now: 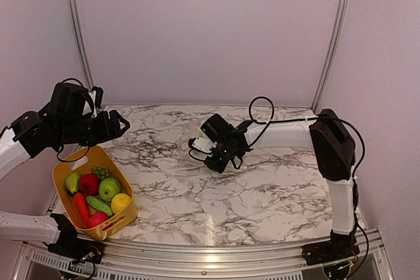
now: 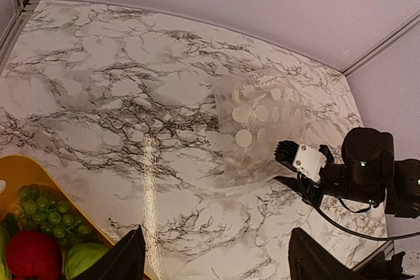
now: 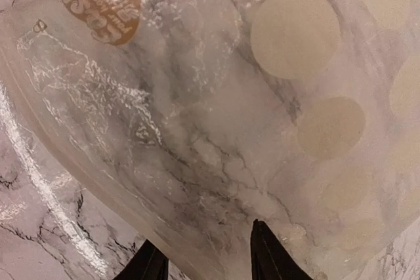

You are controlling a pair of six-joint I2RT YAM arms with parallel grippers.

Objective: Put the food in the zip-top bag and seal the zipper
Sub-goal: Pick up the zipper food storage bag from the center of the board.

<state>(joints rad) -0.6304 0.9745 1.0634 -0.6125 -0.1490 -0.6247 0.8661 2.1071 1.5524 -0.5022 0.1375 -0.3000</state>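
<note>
The clear zip-top bag point(image 2: 257, 126) with white dots lies flat on the marble table, also faintly visible in the top view point(image 1: 193, 129). My right gripper point(image 2: 293, 170) is open at the bag's near edge. In the right wrist view its fingertips point(image 3: 270, 257) straddle the zipper strip point(image 3: 111, 195), one over the bag and one beside it. My left gripper point(image 2: 216, 267) is open and empty, held high over the table's left side. The food sits in the yellow bin point(image 1: 62, 170): red apple point(image 1: 88, 183), green apple point(image 1: 109, 188), lemon point(image 1: 121, 202), carrot point(image 1: 81, 206), grapes point(image 1: 100, 172).
The yellow bin stands at the table's front left corner, its rim point(image 2: 39, 162) and grapes point(image 2: 46, 211) showing in the left wrist view. A brown round label point(image 3: 102, 8) is on the bag's corner. Metal frame rails run along the table edges.
</note>
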